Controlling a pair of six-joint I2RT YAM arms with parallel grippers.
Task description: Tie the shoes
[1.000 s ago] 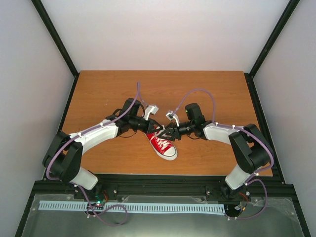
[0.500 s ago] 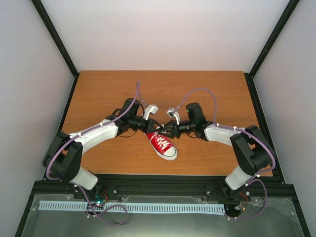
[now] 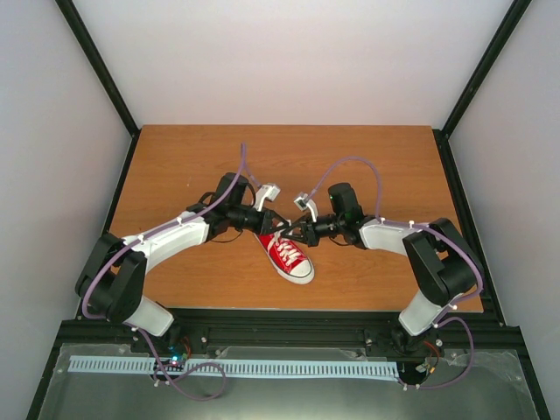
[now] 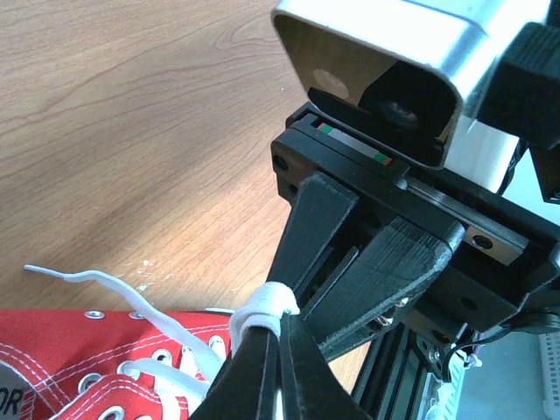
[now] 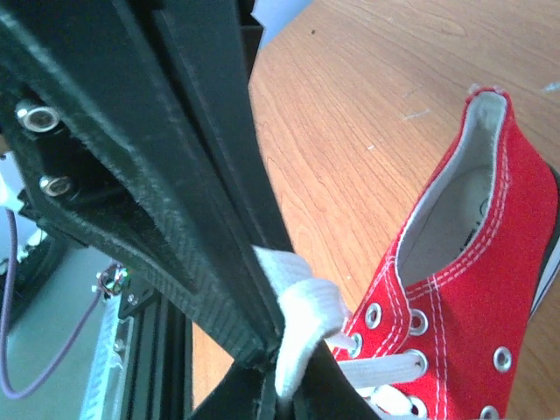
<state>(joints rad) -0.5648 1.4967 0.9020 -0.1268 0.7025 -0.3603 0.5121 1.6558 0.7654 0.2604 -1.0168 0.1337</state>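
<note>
Above the sneaker (image 3: 289, 256), left gripper (image 4: 273, 322) and right gripper (image 5: 284, 363) each pinch white lace (image 4: 261, 303).

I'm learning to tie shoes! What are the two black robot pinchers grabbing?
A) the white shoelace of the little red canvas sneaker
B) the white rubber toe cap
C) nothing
A: each wrist view shows the left gripper and right gripper closed on the white shoelace of the red canvas sneaker.

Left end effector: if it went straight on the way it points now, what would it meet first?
The left end effector, shut on the white lace, points straight at the right end effector, which pinches the lace just ahead. It would likely meet that first, almost immediately.
</note>
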